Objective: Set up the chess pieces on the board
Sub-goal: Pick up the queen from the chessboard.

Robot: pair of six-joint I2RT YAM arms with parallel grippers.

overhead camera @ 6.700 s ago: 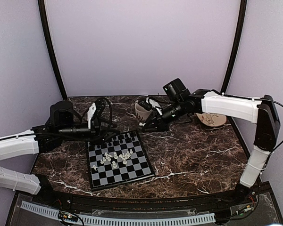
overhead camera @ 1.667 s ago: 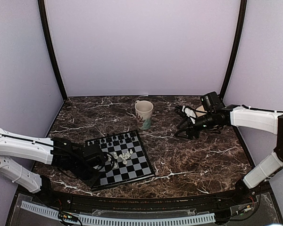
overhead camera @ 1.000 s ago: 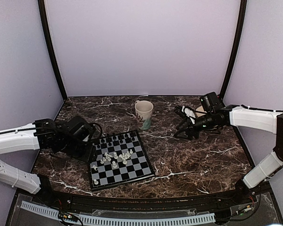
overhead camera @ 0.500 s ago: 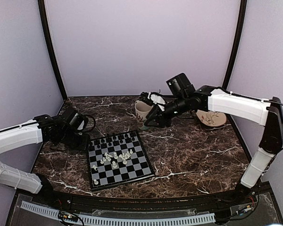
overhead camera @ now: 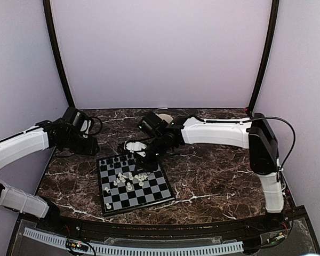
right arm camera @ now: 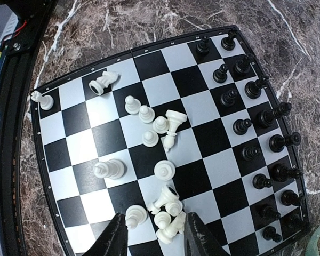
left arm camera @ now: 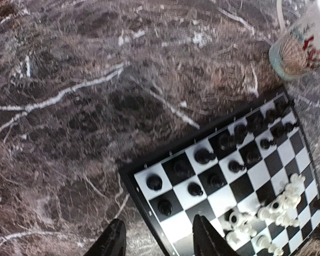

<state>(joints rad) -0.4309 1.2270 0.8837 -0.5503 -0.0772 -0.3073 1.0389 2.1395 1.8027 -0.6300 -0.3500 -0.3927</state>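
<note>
The board lies at the near left of the marble table. Black chess pieces stand in two rows along its far edge. White chess pieces lie jumbled near its middle, some tipped over. My right gripper hangs open and empty above the board; in the right wrist view its fingers straddle a white cluster from above, with the black rows at right. My left gripper is open and empty, left of the board's far corner; its view shows that corner and black pieces.
A cream mug stands on the table beyond the board's far edge; in the top view only its rim shows behind my right arm. My right arm stretches across the table's middle. The table's black front rail runs beside the board.
My right arm has swung left from beside the mug to above the board. My left arm has drawn back from the board toward the far left. A white piece now stands on the board's near left corner.
</note>
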